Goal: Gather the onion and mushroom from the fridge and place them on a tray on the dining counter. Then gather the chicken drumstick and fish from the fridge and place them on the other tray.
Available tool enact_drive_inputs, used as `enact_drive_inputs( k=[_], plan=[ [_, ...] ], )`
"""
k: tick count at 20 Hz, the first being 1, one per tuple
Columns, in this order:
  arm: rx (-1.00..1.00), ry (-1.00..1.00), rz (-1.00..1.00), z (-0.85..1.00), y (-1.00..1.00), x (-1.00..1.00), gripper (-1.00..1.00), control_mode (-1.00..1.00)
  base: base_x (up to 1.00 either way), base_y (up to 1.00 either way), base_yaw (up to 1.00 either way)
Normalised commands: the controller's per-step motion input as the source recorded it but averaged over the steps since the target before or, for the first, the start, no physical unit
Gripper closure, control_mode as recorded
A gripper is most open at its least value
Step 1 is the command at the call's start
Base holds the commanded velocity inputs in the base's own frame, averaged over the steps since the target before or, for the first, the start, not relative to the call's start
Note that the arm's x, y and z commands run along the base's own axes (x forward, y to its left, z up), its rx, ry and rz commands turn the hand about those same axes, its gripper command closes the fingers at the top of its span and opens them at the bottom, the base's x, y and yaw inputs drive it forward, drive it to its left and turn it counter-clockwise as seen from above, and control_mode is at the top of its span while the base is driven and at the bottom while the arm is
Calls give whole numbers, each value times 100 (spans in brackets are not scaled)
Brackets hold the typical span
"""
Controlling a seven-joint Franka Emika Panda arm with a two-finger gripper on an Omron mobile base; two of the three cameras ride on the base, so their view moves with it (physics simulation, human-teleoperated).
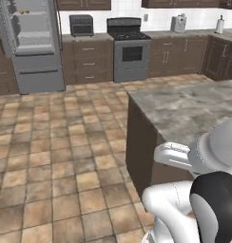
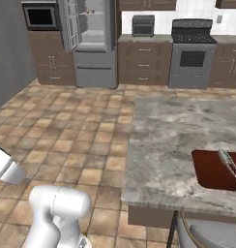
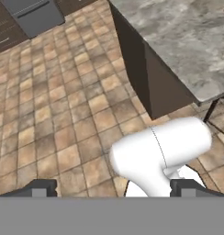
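A: What is recorded of the room, largest first?
B: The tiled floor [image 1: 51, 156] is noted, then the dining counter [image 2: 178, 135] with its speckled top. The fridge [image 1: 34, 47] is seen at the back wall with its door swung open.

A: And the trays?
B: The other tray [image 2: 214, 169] is observed on the counter, near its edge; a slim grey item lies across it, not identified.

A: The pincer?
B: The pincer [image 3: 114, 187] is held released above the floor, nothing gripped.
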Motion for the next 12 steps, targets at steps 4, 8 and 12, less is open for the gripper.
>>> enact_drive_inputs(
  k=[4, 8, 12],
  plan=[
    [0, 0, 0, 0, 0, 0, -100, 100, 98, 100, -14],
    [0, 0, 0, 0, 0, 0, -100, 100, 100, 100, -14],
    [0, 0, 0, 0, 0, 0, -100, 100, 100, 99, -13]
  ],
)
